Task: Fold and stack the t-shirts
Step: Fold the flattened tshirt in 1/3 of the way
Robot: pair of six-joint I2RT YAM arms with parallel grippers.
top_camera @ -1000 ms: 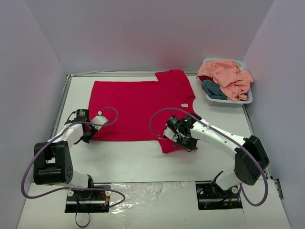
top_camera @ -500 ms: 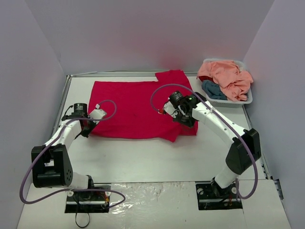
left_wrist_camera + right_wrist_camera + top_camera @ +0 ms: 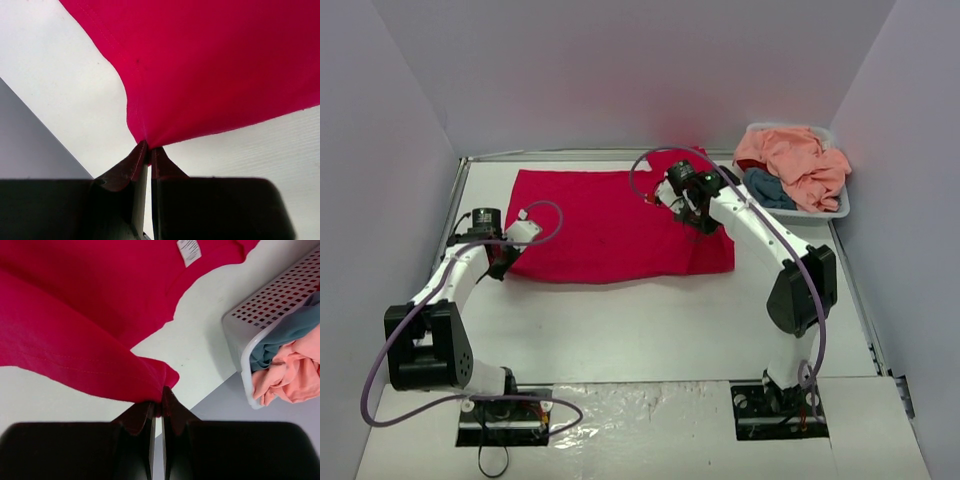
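The crimson-red t-shirt lies across the back of the table, its near part folded over. My left gripper is shut on the shirt's near-left corner, close to the table. My right gripper is shut on a fold of the red cloth and holds it above the shirt's right side. The white neck label shows in the right wrist view. A peach-pink t-shirt and a teal-blue one lie bundled in the basket.
A white plastic basket stands at the back right; its perforated wall shows in the right wrist view. Grey walls close in the table on the left, back and right. Bare white table lies in front of the shirt.
My right gripper has carried the shirt's near-right part away from me, towards the back, folding it over. My left gripper has moved its corner a little back. The shirt's near edge now lies farther back.
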